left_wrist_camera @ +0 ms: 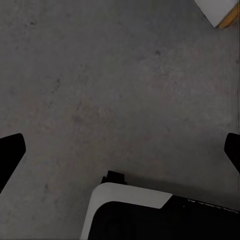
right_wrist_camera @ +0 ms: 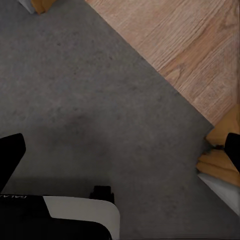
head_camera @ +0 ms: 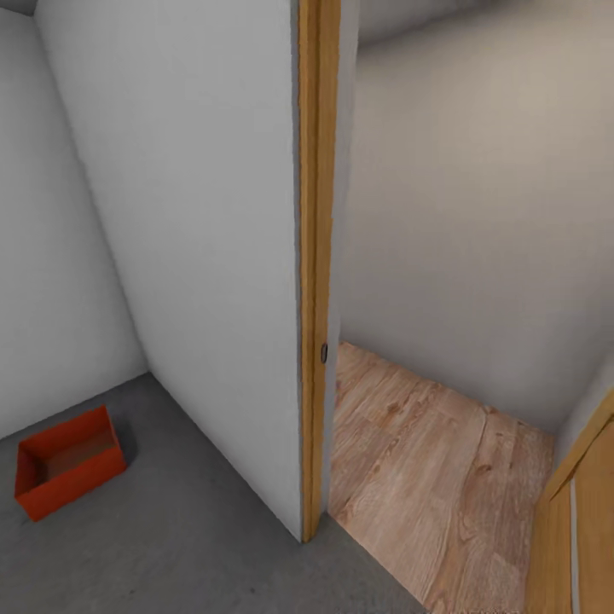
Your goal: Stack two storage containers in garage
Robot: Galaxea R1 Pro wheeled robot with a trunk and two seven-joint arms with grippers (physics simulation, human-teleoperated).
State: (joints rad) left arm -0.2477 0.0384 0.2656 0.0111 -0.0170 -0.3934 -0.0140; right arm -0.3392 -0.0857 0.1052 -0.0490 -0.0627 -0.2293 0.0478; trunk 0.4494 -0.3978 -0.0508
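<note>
One storage container, orange-red and lidless, sits upright on the dark grey floor of the garage, near the corner where two white walls meet, at the far left of the head view. It appears empty, and nothing is stacked on it. To its right a white partition wall ends in a wooden door frame. Beyond the frame, light wood planks run toward a plain wall, and an open wooden door stands at the far right.

Left wrist view: the left pincer hangs over bare grey floor, its two dark fingertips spread wide at opposite edges of the picture, with nothing between them. Right wrist view: the right pincer is likewise spread wide and holds nothing. Below it lies the seam where grey floor meets wood planks.

Judged stage: one container appears to be delivered and the robot stands at the doorway with both pincers free, so the step in hand is likely the trip for the second container. The next move calls for driving through the opening onto the planks, clearing both jambs, then finding and grasping the other bin.
</note>
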